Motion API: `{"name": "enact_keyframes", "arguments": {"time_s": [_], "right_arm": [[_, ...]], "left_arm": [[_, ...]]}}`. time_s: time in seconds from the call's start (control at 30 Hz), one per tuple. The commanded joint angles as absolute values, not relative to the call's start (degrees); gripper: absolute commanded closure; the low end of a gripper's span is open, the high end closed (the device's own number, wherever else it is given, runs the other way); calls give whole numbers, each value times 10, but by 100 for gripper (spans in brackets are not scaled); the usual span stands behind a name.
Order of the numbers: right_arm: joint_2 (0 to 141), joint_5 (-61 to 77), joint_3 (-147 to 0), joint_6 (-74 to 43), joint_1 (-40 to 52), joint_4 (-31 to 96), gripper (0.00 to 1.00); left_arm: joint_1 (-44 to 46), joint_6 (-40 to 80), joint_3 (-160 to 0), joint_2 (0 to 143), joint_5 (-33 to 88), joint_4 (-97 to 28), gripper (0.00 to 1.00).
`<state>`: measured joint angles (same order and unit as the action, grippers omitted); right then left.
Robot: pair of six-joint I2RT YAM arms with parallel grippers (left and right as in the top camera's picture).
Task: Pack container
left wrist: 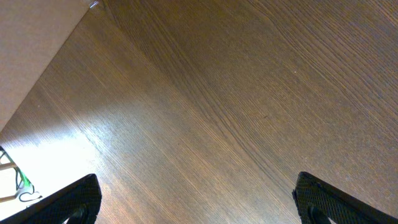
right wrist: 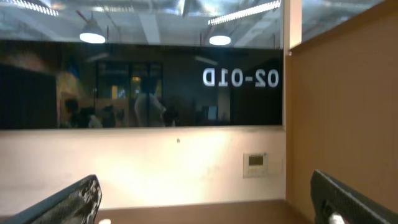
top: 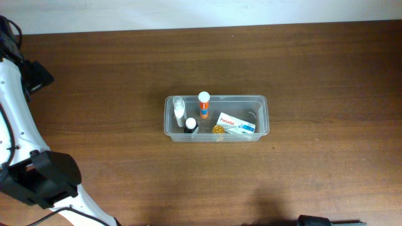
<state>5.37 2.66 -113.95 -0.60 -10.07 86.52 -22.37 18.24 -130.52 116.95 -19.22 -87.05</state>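
Observation:
The clear plastic container [top: 260, 116] stands at the middle of the wooden table. Inside it are a white bottle [top: 179, 111], an orange bottle with a white cap [top: 203, 105], a small dark bottle [top: 190, 124] with a white cap, a small gold-lidded item [top: 218, 130] and a white and blue Panadol box [top: 236, 124]. My left gripper [left wrist: 198, 202] is open and empty over bare table; the left arm [top: 25, 144] stays at the far left, well away from the container. My right gripper [right wrist: 208, 199] is open and empty, facing the room wall; only a dark part of that arm [top: 314, 220] shows at the bottom edge.
The wooden table [top: 314, 63] spreads around the container. Its back edge meets a pale wall [top: 188, 12]. The left wrist view shows the table edge at the upper left [left wrist: 62, 43]. A wall panel [right wrist: 256, 163] and a dark window show in the right wrist view.

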Motion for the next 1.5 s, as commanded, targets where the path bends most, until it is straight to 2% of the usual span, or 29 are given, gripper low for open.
{"name": "enact_keyframes", "arguments": {"time_s": [0.0,0.2,0.4,0.63,0.83,1.07,1.3,1.47], "right_arm": [[19,27,-1068,-2,-98,842,2],[4,23,-976,-2,-97,785,2],[4,23,-840,-2,-98,671,2],[4,23,-578,-2,-97,442,2],[4,24,-375,-2,-97,163,2],[4,33,-183,-2,-97,-80,2],[3,35,-65,-3,-97,-191,2],[3,46,-35,-7,-97,-209,2]], "left_arm": [[-227,184,-1315,1172,-190,-871,1],[-227,184,-1315,1172,-190,-871,1],[-227,184,-1315,1172,-190,-871,1],[-227,184,-1315,1172,-190,-871,1],[-227,184,-1315,1172,-190,-871,1],[-227,184,-1315,1172,-190,-871,1],[-227,184,-1315,1172,-190,-871,1],[-227,184,-1315,1172,-190,-871,1]]}}
